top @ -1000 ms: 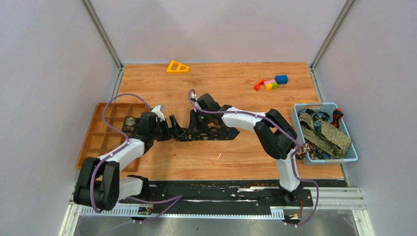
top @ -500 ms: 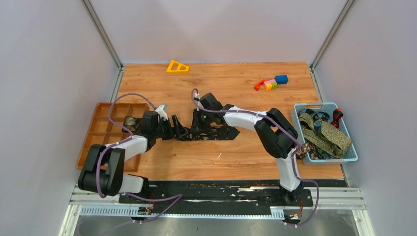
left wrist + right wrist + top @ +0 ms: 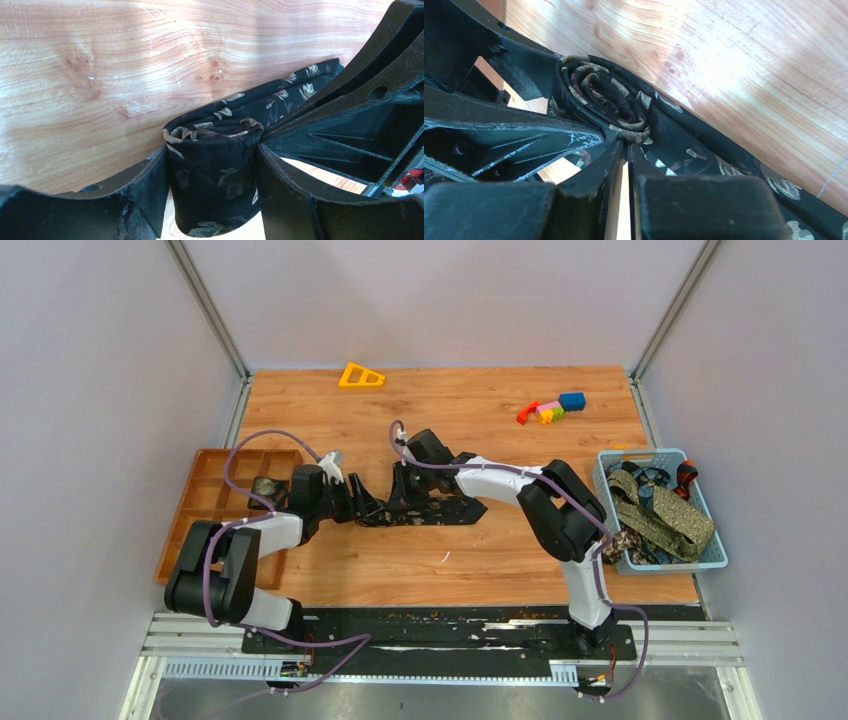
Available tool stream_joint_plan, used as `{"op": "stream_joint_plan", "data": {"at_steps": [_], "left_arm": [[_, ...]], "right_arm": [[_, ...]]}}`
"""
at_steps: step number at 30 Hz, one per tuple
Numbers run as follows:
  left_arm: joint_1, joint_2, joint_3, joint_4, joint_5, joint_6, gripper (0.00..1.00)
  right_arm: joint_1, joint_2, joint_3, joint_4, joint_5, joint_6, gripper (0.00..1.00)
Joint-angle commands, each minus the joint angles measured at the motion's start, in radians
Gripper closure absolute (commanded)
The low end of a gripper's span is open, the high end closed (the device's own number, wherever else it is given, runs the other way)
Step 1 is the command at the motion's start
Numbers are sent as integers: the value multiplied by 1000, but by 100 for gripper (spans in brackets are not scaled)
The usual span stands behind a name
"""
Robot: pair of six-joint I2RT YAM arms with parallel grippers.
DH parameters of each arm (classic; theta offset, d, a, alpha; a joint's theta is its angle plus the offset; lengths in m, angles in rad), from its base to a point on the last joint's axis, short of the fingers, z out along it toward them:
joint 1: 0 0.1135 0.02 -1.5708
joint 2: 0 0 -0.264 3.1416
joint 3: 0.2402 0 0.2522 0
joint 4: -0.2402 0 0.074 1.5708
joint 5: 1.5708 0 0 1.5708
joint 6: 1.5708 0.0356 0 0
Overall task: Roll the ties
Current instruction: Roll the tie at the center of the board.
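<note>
A black tie (image 3: 432,519) with pale leaf patterns lies on the wooden table, one end rolled into a coil. In the left wrist view the coil (image 3: 212,170) stands between my left gripper's fingers, and the left gripper (image 3: 211,150) is closing on it. In the right wrist view the coil (image 3: 604,102) shows its spiral end, and the flat tail (image 3: 724,165) runs off to the right. My right gripper (image 3: 625,145) is shut, its tips pinching the tie at the coil's edge. Seen from above, the left gripper (image 3: 365,508) and right gripper (image 3: 400,502) meet mid-table.
A blue basket (image 3: 612,464) at the right edge holds several olive-tan speckled ties (image 3: 665,512). An orange compartment tray (image 3: 205,520) sits at the left with a small dark roll (image 3: 265,487) in it. A yellow triangle (image 3: 360,375) and coloured blocks (image 3: 550,408) lie at the back.
My left gripper has moved slightly right, closer to the right gripper, and its elbow has swung inward. The right arm has barely moved.
</note>
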Motion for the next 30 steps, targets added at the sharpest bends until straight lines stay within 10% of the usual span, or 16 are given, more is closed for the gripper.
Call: {"op": "stream_joint_plan", "data": {"at_steps": [1, 30], "left_arm": [[-2, -5, 30, -65, -42, 19, 35], [-291, -50, 307, -571, -705, 180, 37]], "right_arm": [[-7, -18, -31, 32, 15, -34, 87], [-137, -317, -288, 36, 86, -125, 63]]}}
